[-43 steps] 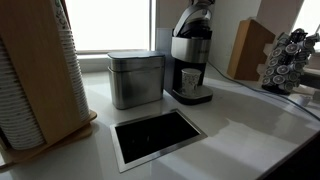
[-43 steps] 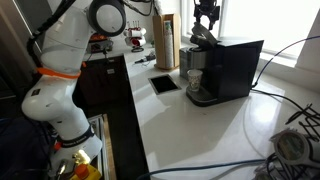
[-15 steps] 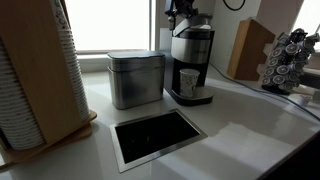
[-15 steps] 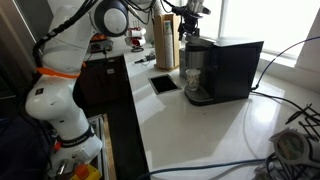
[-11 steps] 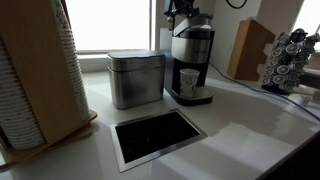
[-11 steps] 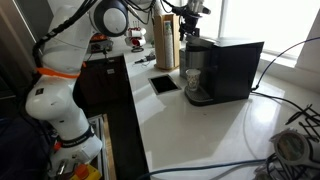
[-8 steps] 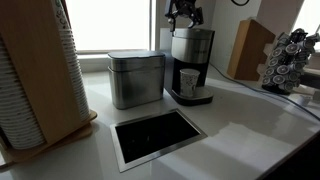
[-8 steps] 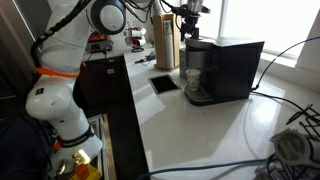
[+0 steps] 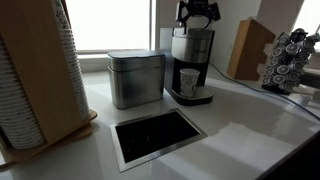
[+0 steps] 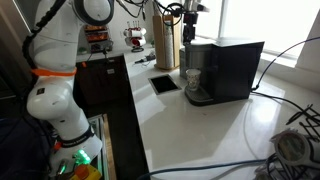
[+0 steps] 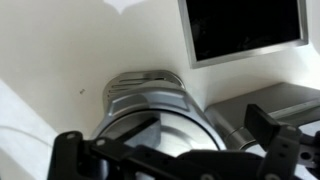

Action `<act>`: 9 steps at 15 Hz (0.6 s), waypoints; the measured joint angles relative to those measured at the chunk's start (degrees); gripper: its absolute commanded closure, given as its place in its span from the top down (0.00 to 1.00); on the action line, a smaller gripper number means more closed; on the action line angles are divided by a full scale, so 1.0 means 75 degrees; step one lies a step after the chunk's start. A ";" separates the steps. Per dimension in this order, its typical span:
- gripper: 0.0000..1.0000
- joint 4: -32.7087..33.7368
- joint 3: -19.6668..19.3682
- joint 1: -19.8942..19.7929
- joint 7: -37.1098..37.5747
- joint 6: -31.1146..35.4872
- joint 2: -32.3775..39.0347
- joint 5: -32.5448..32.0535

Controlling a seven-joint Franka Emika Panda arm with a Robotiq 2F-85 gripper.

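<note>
A black and silver coffee machine [image 9: 190, 50] stands on the white counter, also in the other exterior view [image 10: 228, 65]. A paper cup [image 9: 189, 80] sits under its spout [image 10: 194, 80]. My gripper [image 9: 197, 12] hangs just above the machine's top in both exterior views [image 10: 190, 14]. In the wrist view the gripper [image 11: 165, 140] has its two black fingers spread wide on either side of the machine's round silver lid [image 11: 150, 110]. The fingers hold nothing.
A silver metal tin [image 9: 135, 78] stands beside the machine. A rectangular opening [image 9: 155, 135] is cut into the counter in front. A tall stack of cups [image 9: 25, 85] in a wooden holder, a wooden block [image 9: 248, 48] and a pod carousel [image 9: 290, 60] stand around.
My gripper has moved down and sideways to just above the machine's lid. The cup and machine are still in place, but the machine's raised lid has been shut.
</note>
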 measured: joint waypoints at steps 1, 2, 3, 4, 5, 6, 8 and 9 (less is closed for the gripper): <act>1.00 -0.0264 -0.0102 -0.0024 0.0261 0.0130 -0.0205 -0.0051; 1.00 -0.0534 -0.0203 -0.0053 0.0500 0.0313 -0.0431 -0.0083; 1.00 -0.0797 -0.0245 -0.0073 0.0676 0.0511 -0.0669 -0.0064; 1.00 -0.1044 -0.0262 -0.0069 0.0829 0.0768 -0.0913 -0.0073; 1.00 -0.1247 -0.0273 -0.0063 0.0933 0.1031 -0.1154 -0.0171; 1.00 -0.1404 -0.0323 -0.0067 0.0972 0.1288 -0.1390 -0.0370; 1.00 -0.1589 -0.0440 -0.0121 0.0934 0.1698 -0.1788 -0.0692; 1.00 -0.1625 -0.0483 -0.0145 0.0868 0.1729 -0.1943 -0.0818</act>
